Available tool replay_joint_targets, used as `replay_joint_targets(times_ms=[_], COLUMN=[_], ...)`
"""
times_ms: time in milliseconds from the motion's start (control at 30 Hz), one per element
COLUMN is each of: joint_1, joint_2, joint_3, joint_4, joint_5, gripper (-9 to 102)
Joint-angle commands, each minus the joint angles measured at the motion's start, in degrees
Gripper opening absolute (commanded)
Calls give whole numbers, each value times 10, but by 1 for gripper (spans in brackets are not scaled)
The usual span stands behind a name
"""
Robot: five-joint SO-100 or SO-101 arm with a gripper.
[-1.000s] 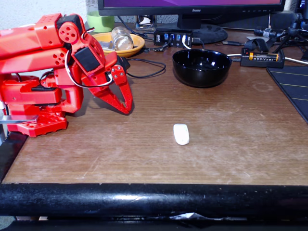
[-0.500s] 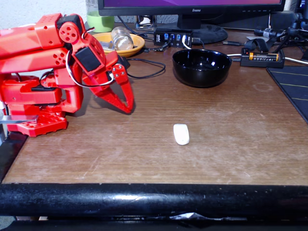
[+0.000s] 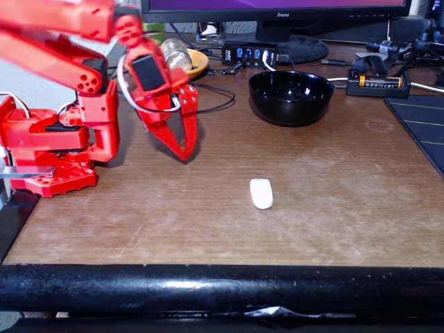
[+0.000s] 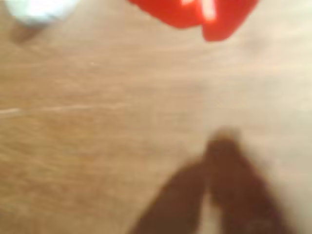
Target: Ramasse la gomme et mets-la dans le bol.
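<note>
While the red fingers (image 3: 182, 149) hang above the counter (image 3: 333, 194) with their tips drawn together and nothing between them, the gomme (image 3: 261, 193) lies flat on the bare wood, to their right and nearer the front edge in the fixed view. The black bol (image 3: 291, 97) stands farther back, well apart from the gomme. In the blurred wrist view the fingers (image 4: 214, 24) enter from the top, and a white blur sits at the upper left corner.
</note>
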Motion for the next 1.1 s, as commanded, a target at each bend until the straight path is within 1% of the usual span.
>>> replay_joint_targets(times_ms=[0,133,233,367,400,433,467,600,667,900,1000,1067], joint_1=[11,20,22,35,46,59,73,106,116,125,137,147], joint_2=[-164,-157,-175,-230,-246,-263,-279,-308,-342,-415,-476,-488], joint_3=[-193,-258,-300,-344,-349,-352,-354,-331,-341,-415,-500,-523], joint_4=[69,135,176,197,195,192,188,142,137,152,190,197], joint_5=[-20,-25,-38,-76,-82,-82,-82,-98,-103,-105,-97,-92], gripper=[1,-3,-1,1,4,12,16,20,31,31,31,31])
